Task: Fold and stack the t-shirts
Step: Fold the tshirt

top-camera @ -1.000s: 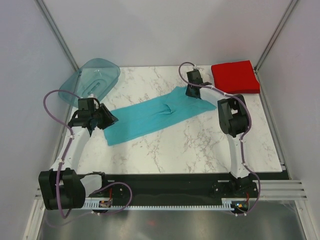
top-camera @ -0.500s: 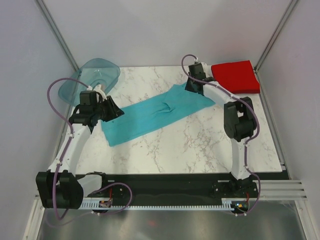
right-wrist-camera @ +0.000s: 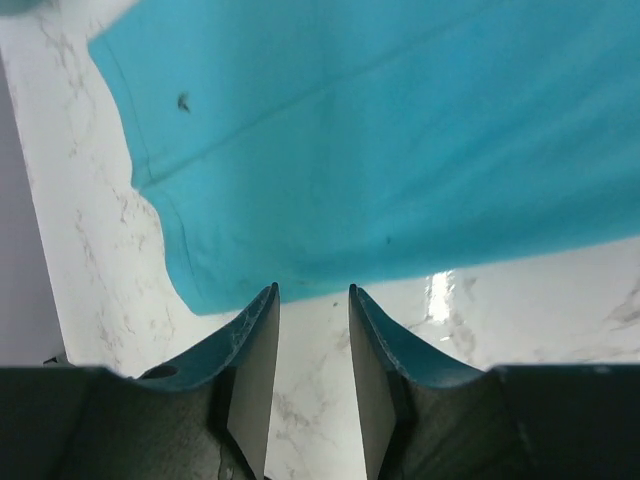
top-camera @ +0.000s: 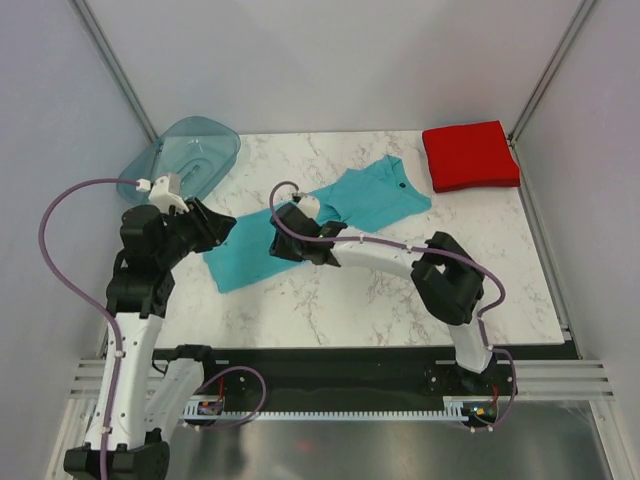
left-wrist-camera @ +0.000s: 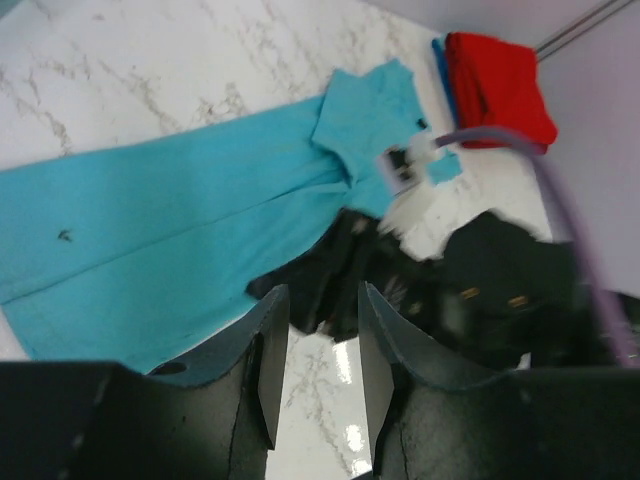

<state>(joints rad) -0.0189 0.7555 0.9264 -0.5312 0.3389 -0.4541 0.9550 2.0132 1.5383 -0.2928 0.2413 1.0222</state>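
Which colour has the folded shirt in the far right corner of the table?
The folded shirt is plain bright red, clearest in the top external view.

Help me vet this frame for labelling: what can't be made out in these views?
- Top view: the right gripper and right arm cover the middle of the turquoise shirt; whether fingers touch cloth cannot be told.
- Left wrist view: the right arm is blurred and hides part of the shirt's near edge.
- Right wrist view: the shirt runs off the top and right edges; only two corners show.
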